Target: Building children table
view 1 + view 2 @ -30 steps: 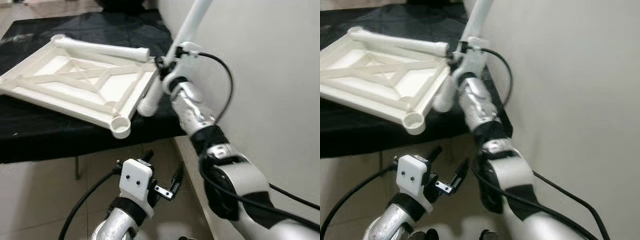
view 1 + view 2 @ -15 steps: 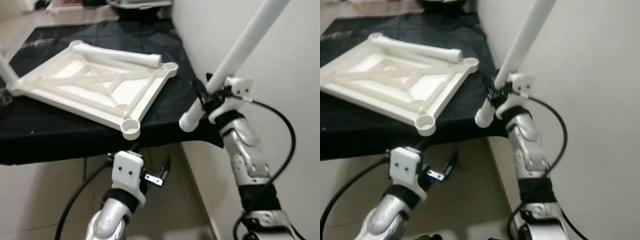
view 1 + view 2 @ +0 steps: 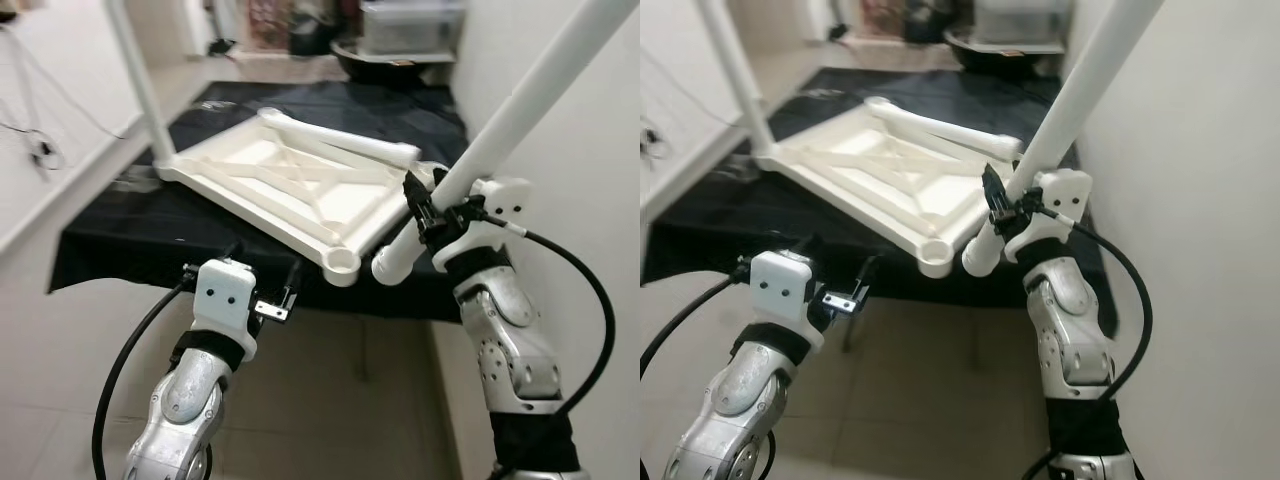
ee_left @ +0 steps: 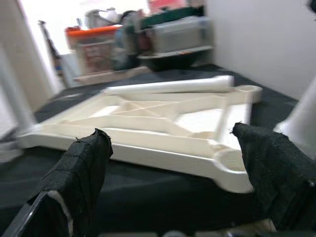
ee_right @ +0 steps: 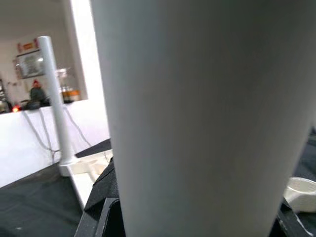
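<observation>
Black cloth (image 3: pixel 120 225) covered the bench where the upturned white tabletop (image 3: pixel 300 180) lay, one leg (image 3: pixel 135 75) standing at its left corner and a loose leg (image 3: pixel 340 145) lying across it. Beside its near empty socket (image 3: pixel 342 262), the right gripper (image 3: pixel 425 210) was clamped low on another leg (image 3: pixel 510 115), probably light, stiff, slippery plastic. The left gripper (image 3: pixel 262 290) hovered left of that socket, fingers apart.

You have no readable text, label, brand, number or sign anywhere here. The framed picture on the far wall (image 5: pixel 29 63) carries marks too blurred to read, and the orange-lidded storage bins (image 4: pixel 94 47) behind the bench show coloured patches, but you cannot make out any lettering on them.
</observation>
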Robot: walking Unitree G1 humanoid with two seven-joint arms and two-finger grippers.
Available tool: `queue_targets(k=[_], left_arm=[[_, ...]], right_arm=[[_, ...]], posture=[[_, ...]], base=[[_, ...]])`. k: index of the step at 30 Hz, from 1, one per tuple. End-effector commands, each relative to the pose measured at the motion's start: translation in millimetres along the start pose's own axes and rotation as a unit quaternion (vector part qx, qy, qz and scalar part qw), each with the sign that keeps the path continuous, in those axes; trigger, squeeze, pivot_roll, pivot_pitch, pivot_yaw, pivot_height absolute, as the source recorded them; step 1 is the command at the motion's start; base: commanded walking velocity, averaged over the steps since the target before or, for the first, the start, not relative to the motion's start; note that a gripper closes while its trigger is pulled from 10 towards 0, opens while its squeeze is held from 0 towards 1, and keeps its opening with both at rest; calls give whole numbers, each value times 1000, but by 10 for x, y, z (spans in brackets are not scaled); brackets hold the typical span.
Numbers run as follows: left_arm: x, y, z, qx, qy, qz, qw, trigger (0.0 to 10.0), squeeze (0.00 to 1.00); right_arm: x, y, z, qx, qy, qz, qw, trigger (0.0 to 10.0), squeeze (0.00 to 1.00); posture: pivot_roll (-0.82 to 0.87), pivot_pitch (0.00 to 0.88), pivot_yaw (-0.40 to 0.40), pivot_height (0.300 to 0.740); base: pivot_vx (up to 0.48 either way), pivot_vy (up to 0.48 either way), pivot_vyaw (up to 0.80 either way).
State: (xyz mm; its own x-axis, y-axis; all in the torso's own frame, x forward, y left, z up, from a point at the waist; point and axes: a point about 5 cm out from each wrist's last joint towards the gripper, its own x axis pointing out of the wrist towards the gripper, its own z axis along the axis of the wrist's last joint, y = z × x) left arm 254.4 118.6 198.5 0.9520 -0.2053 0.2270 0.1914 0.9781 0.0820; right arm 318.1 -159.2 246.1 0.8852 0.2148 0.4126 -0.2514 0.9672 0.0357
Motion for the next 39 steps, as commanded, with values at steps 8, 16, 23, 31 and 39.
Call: queue_targets(k=[8, 16, 23, 31, 39], left_arm=[[-9, 23, -67, -10, 17, 18, 1000, 10000, 0], [133, 133, 49, 17, -13, 37, 999, 10000, 0], [153, 193, 67, 32, -19, 38, 999, 10000, 0], [170, 185, 81, 37, -24, 33, 999, 10000, 0], [159, 186, 73, 38, -24, 33, 998, 10000, 0]], right_arm=[[-260, 147, -117, 8, 33, -8, 999, 10000, 0], [-147, 120, -1, 16, 13, -30, 999, 10000, 0], [-126, 124, 45, 12, 4, -39, 999, 10000, 0], [-110, 88, 75, 21, -4, -60, 998, 10000, 0], [-77, 99, 99, 14, -9, -55, 998, 10000, 0]], posture=[[43, 63, 22, 740], [44, 54, 20, 740], [46, 56, 19, 740], [52, 59, 19, 740], [53, 68, 15, 740]], base=[[0, 0, 300], [0, 0, 0], [0, 0, 0], [0, 0, -400], [0, 0, 0]])
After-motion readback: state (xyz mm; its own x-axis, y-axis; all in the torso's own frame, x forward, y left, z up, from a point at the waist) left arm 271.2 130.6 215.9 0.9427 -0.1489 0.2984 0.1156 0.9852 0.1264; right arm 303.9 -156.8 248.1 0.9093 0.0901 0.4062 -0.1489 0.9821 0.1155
